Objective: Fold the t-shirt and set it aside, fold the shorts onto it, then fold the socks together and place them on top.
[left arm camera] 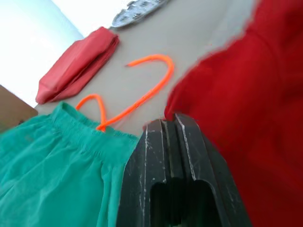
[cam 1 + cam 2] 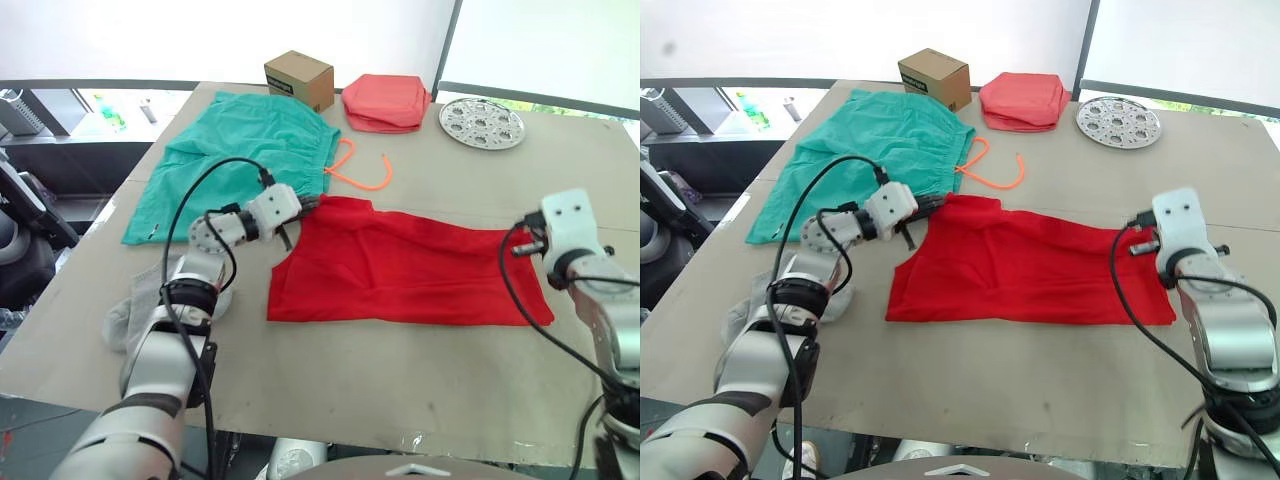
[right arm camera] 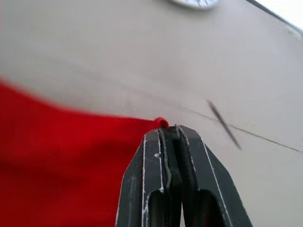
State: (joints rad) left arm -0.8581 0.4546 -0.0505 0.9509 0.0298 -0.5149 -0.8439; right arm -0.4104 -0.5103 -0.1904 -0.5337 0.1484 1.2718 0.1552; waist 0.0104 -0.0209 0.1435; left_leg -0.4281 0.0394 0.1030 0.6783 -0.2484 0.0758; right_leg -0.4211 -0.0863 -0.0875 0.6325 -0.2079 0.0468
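One red t-shirt (image 2: 405,265) lies on the table (image 2: 400,370). There is one pair of teal shorts (image 2: 240,155) with one orange drawstring (image 2: 362,178). One pile of grey socks (image 2: 140,305) shows beside the left arm; how many socks are in it cannot be told. One cardboard box (image 2: 299,79), one folded pink cloth stack (image 2: 386,101) and one round perforated metal plate (image 2: 481,122) sit at the far edge. Two grippers appear: left (image 2: 305,208) and right (image 3: 171,130).

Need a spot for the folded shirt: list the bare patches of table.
Bare: the near strip between the t-shirt and the table edge; the far right, beyond the t-shirt and below the metal disc. Crowded: the left, with shorts, socks, box, pink stack.
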